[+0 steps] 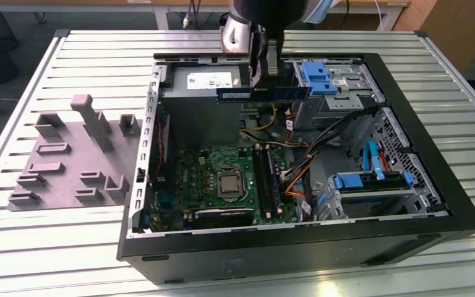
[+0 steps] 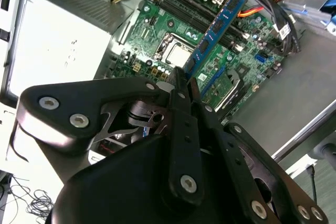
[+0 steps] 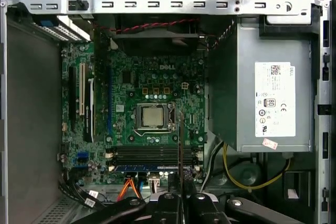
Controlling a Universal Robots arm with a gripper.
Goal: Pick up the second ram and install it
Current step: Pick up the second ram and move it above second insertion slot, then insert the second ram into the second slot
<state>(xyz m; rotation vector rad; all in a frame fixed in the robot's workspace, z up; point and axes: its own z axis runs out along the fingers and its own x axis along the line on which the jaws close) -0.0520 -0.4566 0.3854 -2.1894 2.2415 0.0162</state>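
Aloft, the gripper (image 1: 266, 79) clamps the second ram (image 1: 283, 93).

Overhead light is bright and even. The table (image 1: 56, 247) slats gleam. The power supply (image 2: 63, 40) is washed out white; the gripper (image 2: 185, 80) links carry highlights. The case (image 1: 303, 247) interior lies shaded.

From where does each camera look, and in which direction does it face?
Exterior view: off the arm, above the table, looking down slantwise into the open case; shows the gripper holding the ram.
First wrist view: on the arm, facing the motherboard squarely; the gripper shows.
Second wrist view: on the arm, looking past the gripper along the ram.
Shared: gripper, ram, motherboard.
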